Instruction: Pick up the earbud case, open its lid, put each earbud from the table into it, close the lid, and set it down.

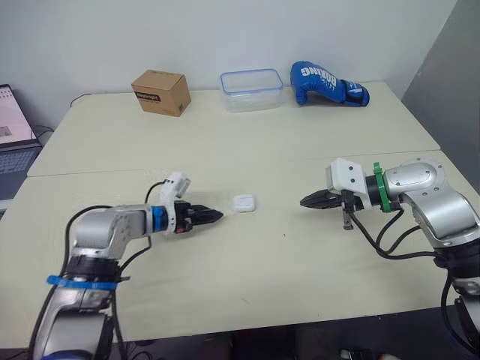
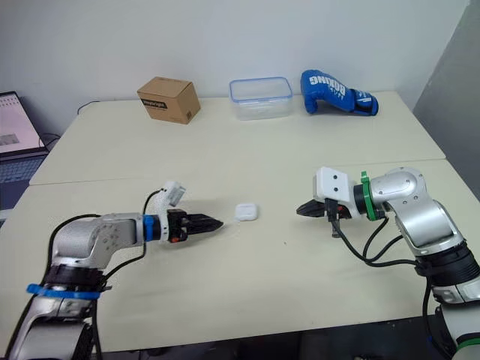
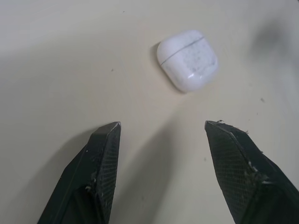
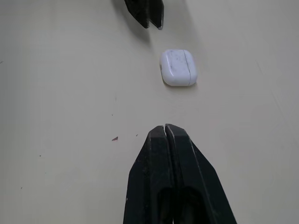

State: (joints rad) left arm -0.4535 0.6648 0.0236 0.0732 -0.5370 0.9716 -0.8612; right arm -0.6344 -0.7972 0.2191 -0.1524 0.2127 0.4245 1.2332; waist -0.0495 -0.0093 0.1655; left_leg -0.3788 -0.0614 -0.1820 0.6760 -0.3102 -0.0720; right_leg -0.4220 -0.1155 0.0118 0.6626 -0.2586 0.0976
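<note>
On the pale counter [image 1: 225,150], which runs across my whole head view, the bigger things sit along the far edge. A blue boxing glove [image 1: 326,82] lies at the far right, a clear plastic container [image 1: 251,90] with a blue rim is just to its left, and a brown cardboard box [image 1: 160,91] is further left again. A laptop [image 1: 11,142] shows at the left edge, off the counter.

Nearer to me, the 2 arms reach in low from either side and point at each other. The left tool [image 1: 214,216] has its 2 fingers [image 3: 105,154] spread apart and holds nothing. The right tool [image 1: 306,201] has its fingers pressed together, tip to tip, also with nothing in them.

Between them lies the white earbud case [image 1: 243,202], flat on the counter with its lid closed. It is just beyond the left tool's tips, not touching them, and well apart from the right tool.
</note>
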